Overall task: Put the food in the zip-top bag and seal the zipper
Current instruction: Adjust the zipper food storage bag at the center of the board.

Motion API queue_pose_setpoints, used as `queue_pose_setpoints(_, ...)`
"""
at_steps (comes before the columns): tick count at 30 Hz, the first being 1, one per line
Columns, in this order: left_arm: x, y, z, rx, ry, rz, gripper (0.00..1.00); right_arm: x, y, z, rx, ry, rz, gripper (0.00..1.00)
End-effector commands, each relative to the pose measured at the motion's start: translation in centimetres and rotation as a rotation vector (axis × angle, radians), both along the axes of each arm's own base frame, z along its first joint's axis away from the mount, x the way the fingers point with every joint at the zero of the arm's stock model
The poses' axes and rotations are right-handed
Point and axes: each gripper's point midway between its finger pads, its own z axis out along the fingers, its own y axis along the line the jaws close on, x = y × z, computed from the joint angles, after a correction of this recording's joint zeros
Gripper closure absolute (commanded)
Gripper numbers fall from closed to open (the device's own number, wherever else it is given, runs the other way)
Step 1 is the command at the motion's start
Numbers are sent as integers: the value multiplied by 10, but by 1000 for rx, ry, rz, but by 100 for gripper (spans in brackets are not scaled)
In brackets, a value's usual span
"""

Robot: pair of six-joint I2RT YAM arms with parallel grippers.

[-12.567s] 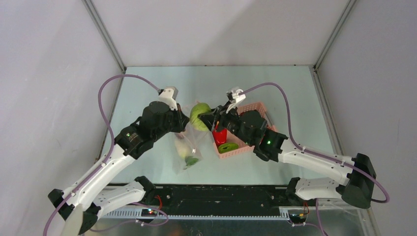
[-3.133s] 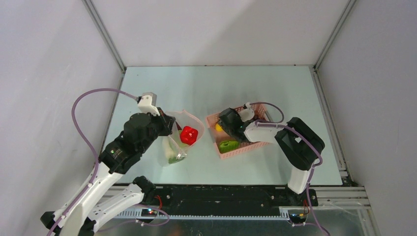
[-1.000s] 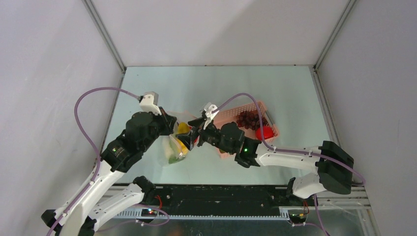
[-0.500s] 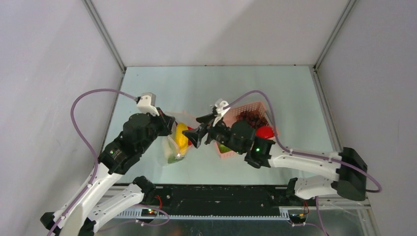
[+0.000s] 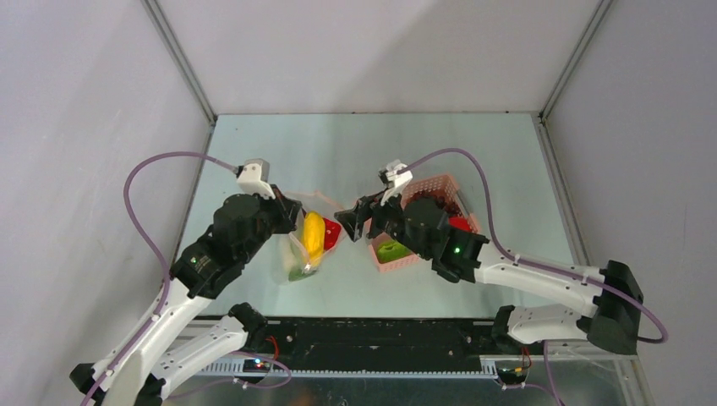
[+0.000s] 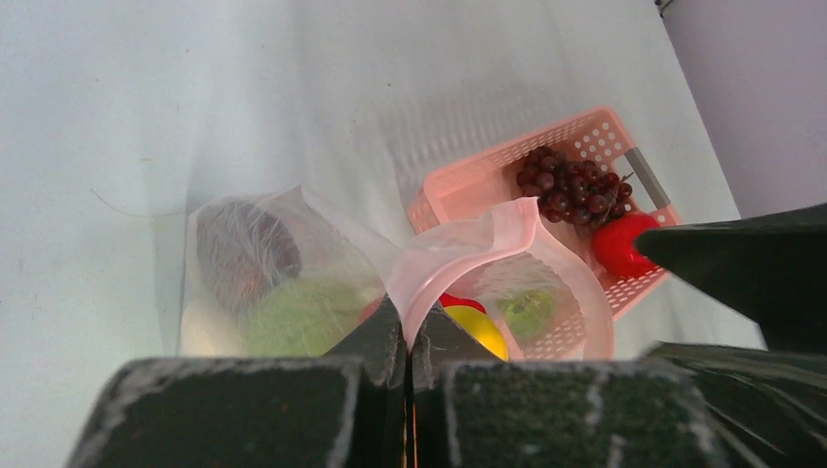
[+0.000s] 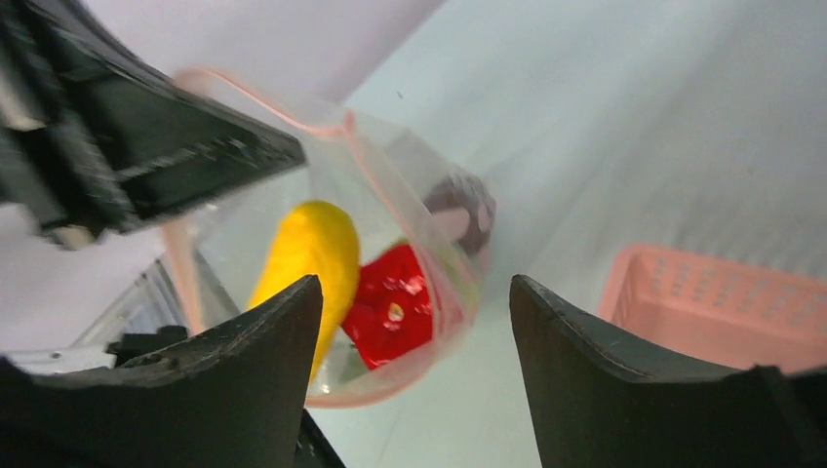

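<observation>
The clear zip-top bag (image 5: 306, 254) hangs open with its pink zipper rim (image 6: 507, 229) pinched in my shut left gripper (image 6: 408, 336). Inside it lie a yellow piece (image 5: 314, 235), a red piece (image 5: 332, 232), a leafy green piece (image 6: 302, 317) and a dark maroon piece (image 6: 244, 249); the yellow (image 7: 307, 258) and red (image 7: 395, 304) pieces also show in the right wrist view. My right gripper (image 5: 355, 218) is open and empty just right of the bag mouth, between the bag and the basket.
The pink slatted basket (image 5: 433, 188) stands right of the bag, under my right arm. It holds a lime-green piece (image 5: 392, 250), dark grapes (image 6: 571, 185) and a red fruit (image 6: 624, 244). Grey walls enclose the table on three sides.
The yellow piece left my right gripper and now lies in the bag. My right gripper opened and drew back to the right, toward the basket. My left gripper kept holding the bag rim.
</observation>
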Motion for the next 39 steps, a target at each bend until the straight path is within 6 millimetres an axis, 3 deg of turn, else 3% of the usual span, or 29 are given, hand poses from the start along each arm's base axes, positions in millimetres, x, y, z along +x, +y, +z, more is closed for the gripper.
queue_pose_setpoints(1,5,-1,31,-45,-75,4,100,3,9,-22,-44,127,19,28)
queue_pose_setpoints(3,6,-3,29,-41,-68,0,100,3,16,-32,-66,153,34,34)
queue_pose_setpoints(5,6,-3,28,-39,-65,-2,100,4,21,-39,-77,173,42,46)
queue_pose_setpoints(7,6,-3,28,-39,-64,-1,100,5,24,-40,-79,184,42,64)
queue_pose_setpoints(8,6,-2,29,-33,-70,0,100,5,24,-39,-76,185,43,82)
queue_pose_setpoints(10,7,5,32,-16,-80,27,100,3,27,-28,-51,173,65,99)
queue_pose_setpoints(20,5,9,40,0,-103,22,81,-29,37,79,101,194,281,100)
queue_pose_setpoints(24,5,8,40,-6,-103,14,81,-34,44,85,93,237,313,100)
queue_pose_setpoints(26,5,8,39,-6,-101,17,83,-29,46,82,72,258,295,100)
queue_pose_setpoints(31,6,12,39,-1,-102,34,98,-14,46,51,-3,330,242,100)
queue_pose_setpoints(33,6,17,40,6,-106,56,100,-4,42,36,-49,356,190,100)
queue_pose_setpoints(39,2,42,53,1,-163,154,100,24,7,-14,-247,392,-42,100)
